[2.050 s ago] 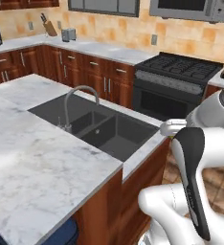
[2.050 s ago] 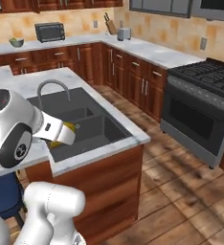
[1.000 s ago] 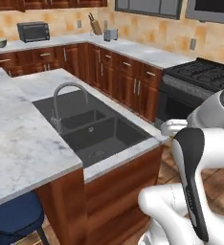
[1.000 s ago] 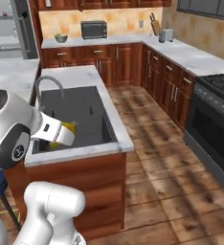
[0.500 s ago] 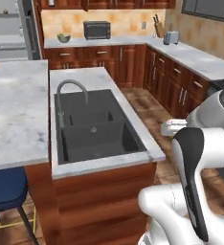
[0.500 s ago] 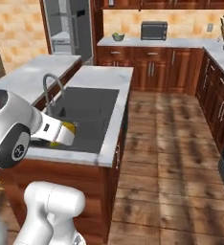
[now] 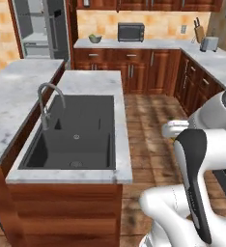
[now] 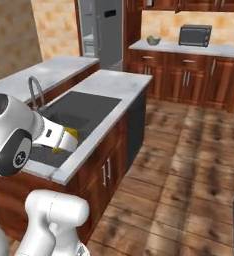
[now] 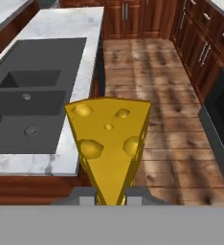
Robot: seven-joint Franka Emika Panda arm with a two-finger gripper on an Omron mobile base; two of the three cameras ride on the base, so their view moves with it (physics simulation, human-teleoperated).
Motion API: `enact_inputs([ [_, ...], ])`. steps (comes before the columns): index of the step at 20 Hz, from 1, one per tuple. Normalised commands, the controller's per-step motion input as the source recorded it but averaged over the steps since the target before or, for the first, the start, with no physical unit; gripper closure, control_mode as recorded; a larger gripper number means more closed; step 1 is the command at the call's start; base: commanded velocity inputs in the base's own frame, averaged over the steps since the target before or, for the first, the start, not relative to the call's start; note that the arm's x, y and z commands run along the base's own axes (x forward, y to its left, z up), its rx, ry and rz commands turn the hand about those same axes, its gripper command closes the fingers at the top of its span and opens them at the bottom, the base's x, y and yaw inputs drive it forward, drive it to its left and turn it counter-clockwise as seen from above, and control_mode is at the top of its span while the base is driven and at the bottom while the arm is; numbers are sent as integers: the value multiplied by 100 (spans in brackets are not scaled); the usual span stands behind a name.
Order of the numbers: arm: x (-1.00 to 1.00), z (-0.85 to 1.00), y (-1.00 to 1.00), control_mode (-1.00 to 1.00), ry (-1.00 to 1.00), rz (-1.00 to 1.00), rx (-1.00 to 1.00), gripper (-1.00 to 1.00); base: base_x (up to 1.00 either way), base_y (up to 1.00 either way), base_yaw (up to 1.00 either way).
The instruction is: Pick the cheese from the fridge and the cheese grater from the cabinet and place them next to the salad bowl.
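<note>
Left base view: the fridge (image 7: pixel 40 29) stands open beyond the island sink (image 7: pixel 74 132), salad bowl (image 7: pixel 94 38) on the far counter. Right base view: cheese (image 8: pixel 70 133) peeks beside the wrist. Hand view: gripper (image 9: pixel 109 195) jaws clamp the cheese (image 9: pixel 109 139).

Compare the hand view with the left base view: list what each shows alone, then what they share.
Hand view alone: the cheese, a holed yellow wedge held upright in the hand.

Left base view alone: the fridge standing open, the salad bowl beside a microwave on the back counter, and the faucet.

Both: the dark sink, the marble island top and the wooden floor.
</note>
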Motion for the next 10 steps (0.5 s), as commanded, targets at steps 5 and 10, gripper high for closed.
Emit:
enact_inputs([
  [5, 0, 0, 0, 100, 0, 0, 0, 100, 63, -100, 35],
  [10, 0, 0, 0, 100, 0, 0, 0, 100, 65, -100, 24],
])
